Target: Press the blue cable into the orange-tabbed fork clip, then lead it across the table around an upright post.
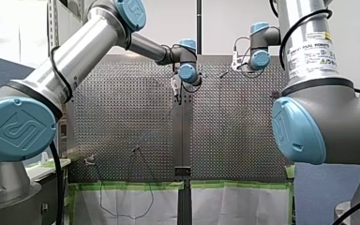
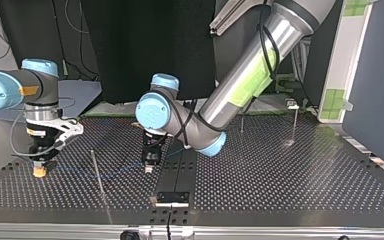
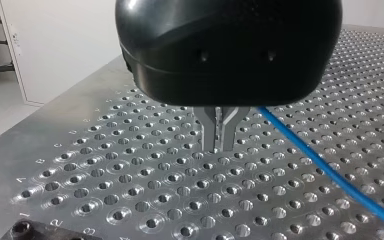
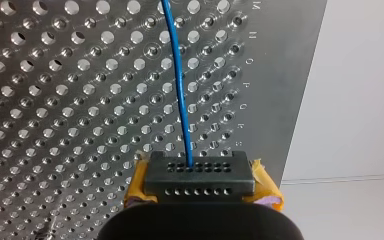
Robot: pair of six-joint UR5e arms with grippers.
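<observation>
Cable (image 4: 180, 90), thin, blue, slack, leaves black block (image 4: 198, 172) pinched in my right tool (image 4: 201, 186); left tool (image 3: 219, 142) closed, empty.

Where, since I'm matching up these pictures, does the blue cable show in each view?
Front view: too faint to pick out.
Top view: blue cable, faint, low in the left half.
Left wrist view: blue cable passes beside the left gripper.
Right wrist view: blue cable leads ahead from the black block.
Shared landmark: the perforated table.

A robotics lab: my left arm (image 1: 75, 51) and my right arm (image 1: 309, 61), industrial machines, flank a perforated metal worktop (image 2: 280, 170) edged with green tape (image 1: 131, 186), a black curtain (image 2: 145, 45) behind.
</observation>
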